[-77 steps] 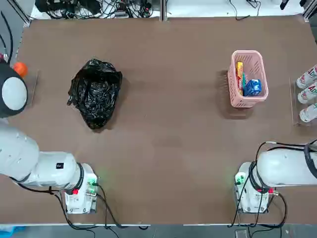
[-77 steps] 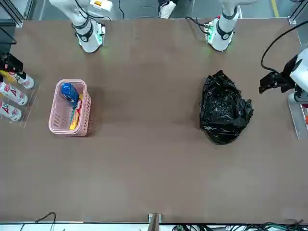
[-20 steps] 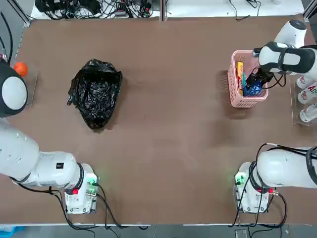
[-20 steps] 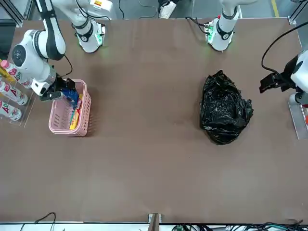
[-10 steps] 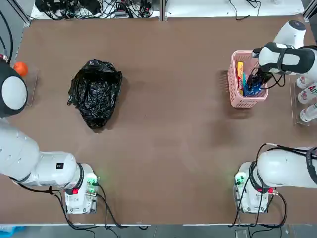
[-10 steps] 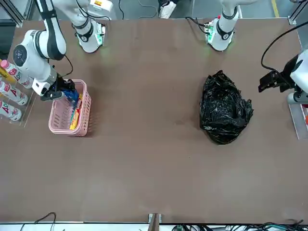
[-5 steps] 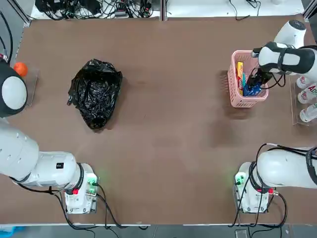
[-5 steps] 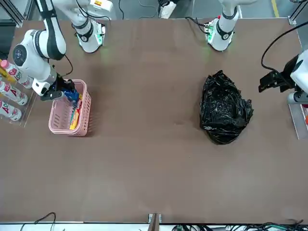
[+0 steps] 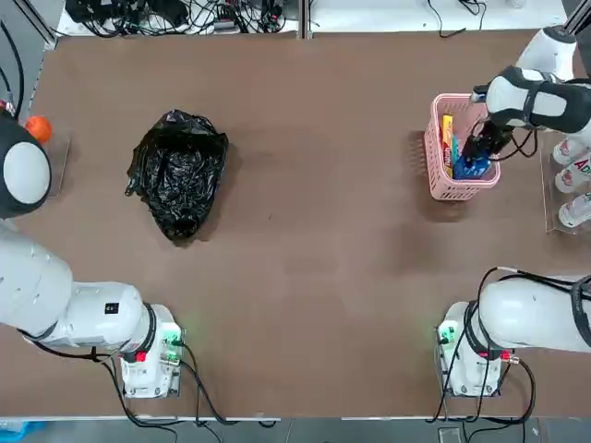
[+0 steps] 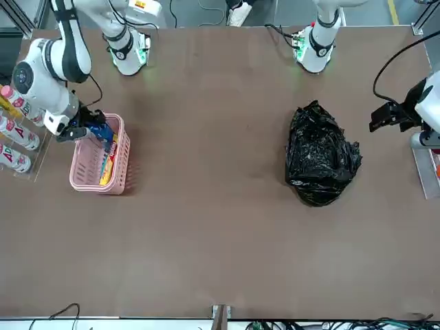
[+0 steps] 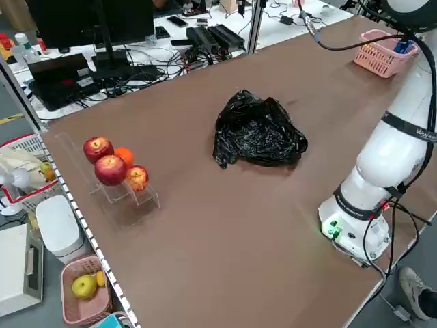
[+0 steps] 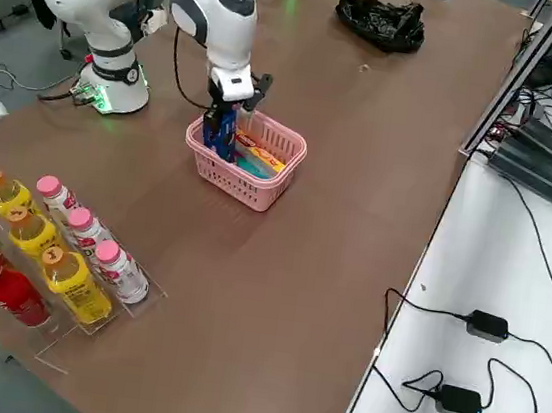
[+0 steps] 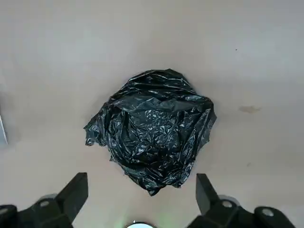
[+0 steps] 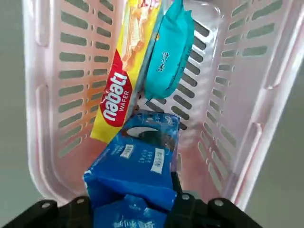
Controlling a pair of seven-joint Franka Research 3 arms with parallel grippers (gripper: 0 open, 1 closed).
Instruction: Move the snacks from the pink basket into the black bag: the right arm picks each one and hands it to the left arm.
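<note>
Brown tabletop carries the pink basket (image 9: 463, 148) near the robot's right edge and the black bag (image 9: 177, 172) well apart on the left. Right gripper (image 14: 130, 216) hangs over the basket's near end, fingers clamped on the blue packet (image 14: 137, 168), which is tilted up partly above the rim. Just beyond its fingertips, inside the basket, lie the yellow packet (image 14: 124, 76) and teal packet (image 14: 169, 47), touching side by side. Left gripper (image 13: 141, 199) hovers above the bag, fingers spread wide, holding nothing.
</note>
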